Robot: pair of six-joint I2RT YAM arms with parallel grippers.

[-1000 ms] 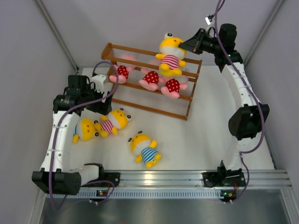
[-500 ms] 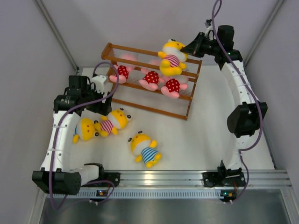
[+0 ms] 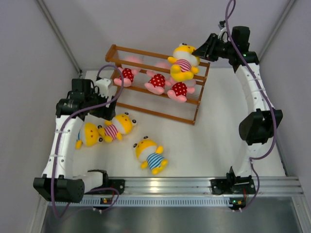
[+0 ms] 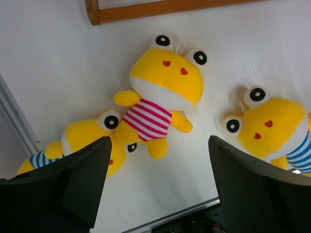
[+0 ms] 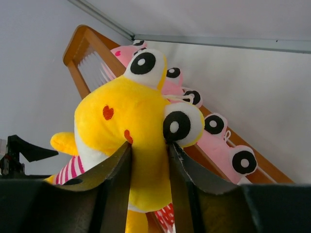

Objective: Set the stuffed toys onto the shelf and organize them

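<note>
Right gripper (image 5: 148,160) clamps yellow toy (image 5: 121,111) by the head at shelf (image 3: 146,52) top, 1 o'clock; top-heavy perch, could topple off on release. Left gripper (image 4: 158,145) fingers wide apart

A white worktop (image 3: 214,131) spans the scene. Plain grey walls (image 3: 146,24) close it in on the left, far and right sides. A ribbed aluminium rail (image 3: 170,183) runs along its near edge, with a dull metal sheet (image 3: 170,218) nearer still.
</note>
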